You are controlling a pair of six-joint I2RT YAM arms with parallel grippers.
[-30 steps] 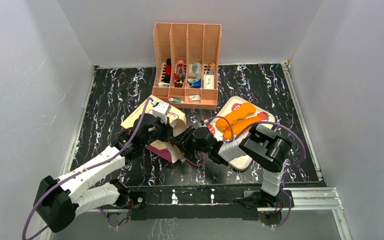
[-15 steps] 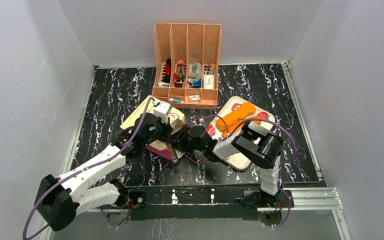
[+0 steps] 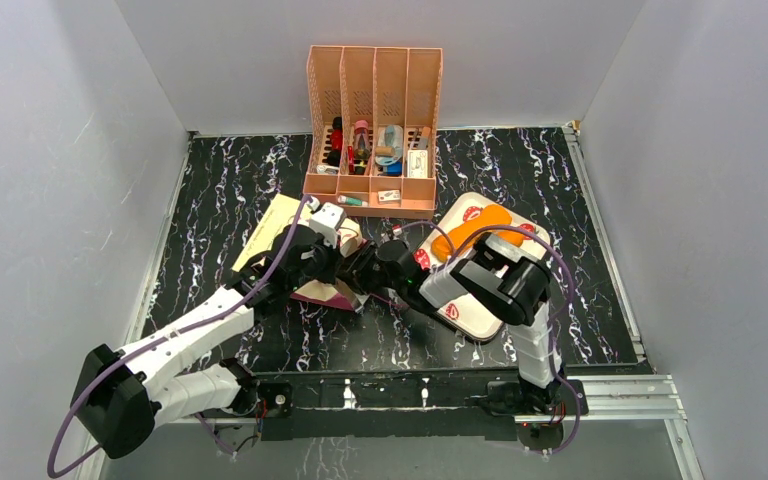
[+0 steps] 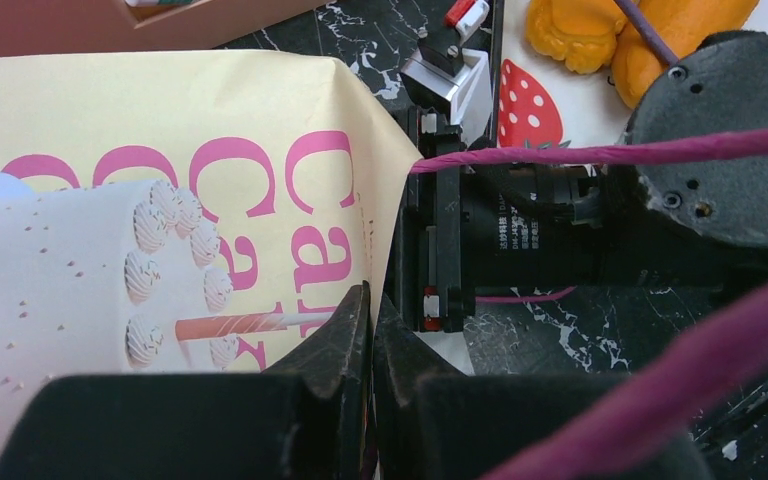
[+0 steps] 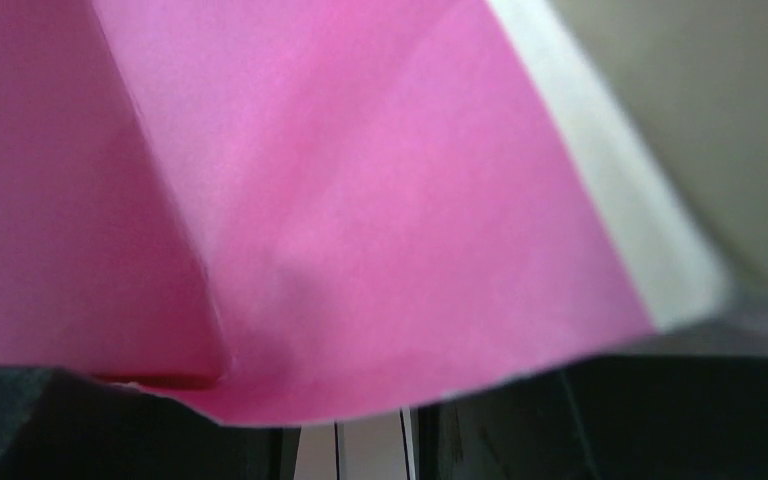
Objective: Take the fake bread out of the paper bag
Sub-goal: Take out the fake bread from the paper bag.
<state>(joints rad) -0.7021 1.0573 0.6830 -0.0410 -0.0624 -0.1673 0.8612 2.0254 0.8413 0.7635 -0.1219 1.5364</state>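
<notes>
Finds the paper bag (image 3: 278, 232) lying on the bench (image 3: 220, 180) just in front of the peach organiser (image 3: 374, 90), toward its left end, cream side up, magenta band on the side away from the organiser. Pinches the bag's edge between the left fingers (image 4: 340, 345), pressed tight together on the paper beside the printed cake. Has the right fingers (image 5: 20, 420) tucked in against the bag's magenta paper, which fills the right wrist view; cannot tell whether spread or closed on anything. Shows the fake bread (image 3: 475, 228) on the strawberry-print tray (image 3: 485, 325) in front of the organiser's right end, outside the bag; cannot tell whether more sits inside.

Against a second ago: brings the right arm (image 3: 505, 285) farther over the tray, hiding the nearer of the two orange loaves and leaving one in the top view. Puts the right wrist a little nearer the organiser, and the bag's left corner a little farther from it.
</notes>
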